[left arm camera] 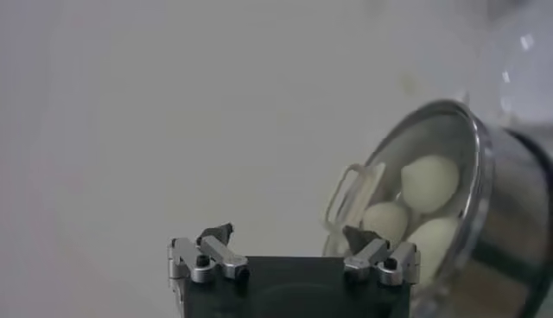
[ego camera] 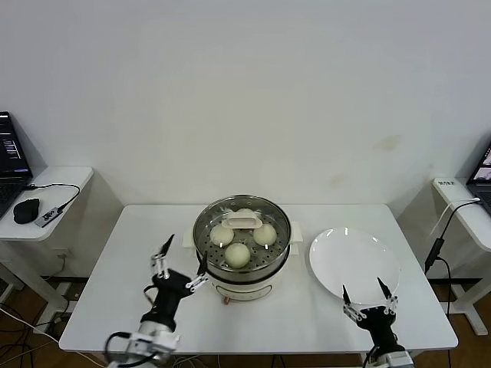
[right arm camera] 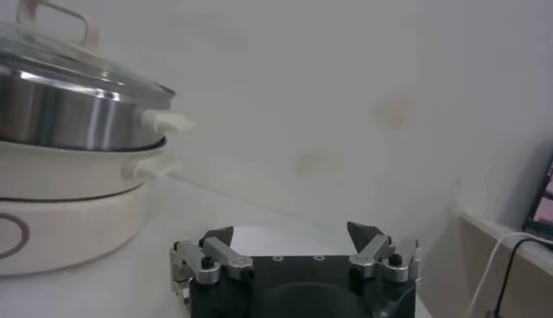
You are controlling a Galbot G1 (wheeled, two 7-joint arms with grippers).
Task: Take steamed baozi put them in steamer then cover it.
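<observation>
The steel steamer [ego camera: 230,264] sits on its cream pot base [ego camera: 244,289] at the table's middle, covered by a glass lid with a white handle [ego camera: 243,223]. Several pale baozi [ego camera: 237,254] lie inside under the lid; the left wrist view shows them too [left arm camera: 429,182]. My left gripper [ego camera: 182,261] is open and empty just left of the steamer, above the table. My right gripper [ego camera: 369,298] is open and empty at the front right, by the near edge of the white plate [ego camera: 354,261]. The right wrist view shows the covered steamer [right arm camera: 69,112] off to one side.
The flat white plate right of the steamer holds nothing. Side desks stand at both ends of the white table [ego camera: 107,307], with a laptop, mouse [ego camera: 26,210] and cables on the left one and a cable [ego camera: 445,230] hanging on the right.
</observation>
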